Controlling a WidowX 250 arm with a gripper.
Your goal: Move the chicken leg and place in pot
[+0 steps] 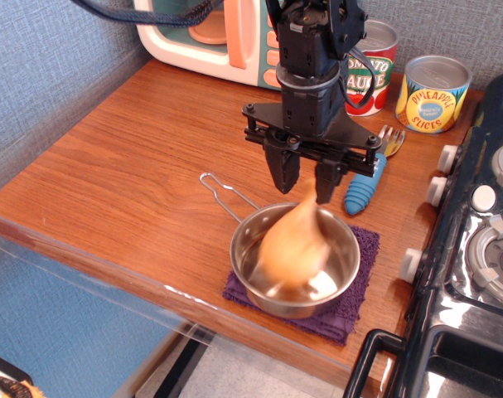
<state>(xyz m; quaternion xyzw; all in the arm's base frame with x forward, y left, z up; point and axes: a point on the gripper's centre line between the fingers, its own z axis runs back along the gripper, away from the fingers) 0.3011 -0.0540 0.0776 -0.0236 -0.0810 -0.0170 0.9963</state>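
The chicken leg is a motion-blurred golden-orange shape, its lower part inside the pot and its narrow top just under the fingers. The pot is a shiny steel saucepan with a wire loop handle pointing left, and it stands on a purple cloth. My gripper hangs straight above the pot's far rim. Its two black fingers stand apart and are not clamped on the leg.
A blue-handled fork lies just right of the gripper. A tomato sauce can and a pineapple slices can stand at the back. A toy microwave is at the back left. A toy stove lines the right edge.
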